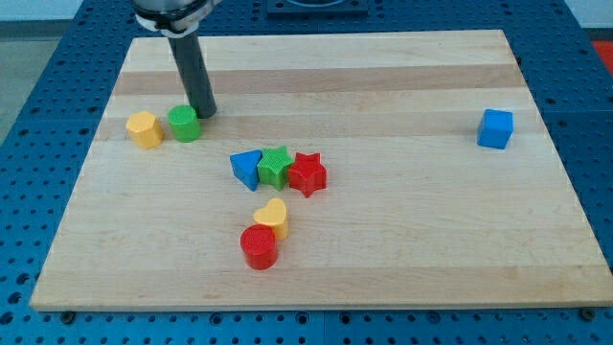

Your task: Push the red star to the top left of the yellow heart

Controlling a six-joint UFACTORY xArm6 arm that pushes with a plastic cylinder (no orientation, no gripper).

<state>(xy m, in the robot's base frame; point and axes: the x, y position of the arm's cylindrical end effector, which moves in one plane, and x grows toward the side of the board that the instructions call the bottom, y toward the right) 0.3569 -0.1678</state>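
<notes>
The red star [307, 173] lies near the board's middle, touching a green star [276, 166] on its left. The yellow heart [272, 218] lies below them, a little to the left of the red star, touching a red cylinder [259, 247] at its lower left. My tip [205, 114] is at the upper left of the board, right beside a green cylinder [184, 123], far up and left of the red star.
A blue triangle [246, 169] touches the green star's left side. A yellow hexagon-like block [145, 128] sits left of the green cylinder. A blue cube [495, 128] stands alone at the right. The wooden board [402, 240] lies on a blue perforated table.
</notes>
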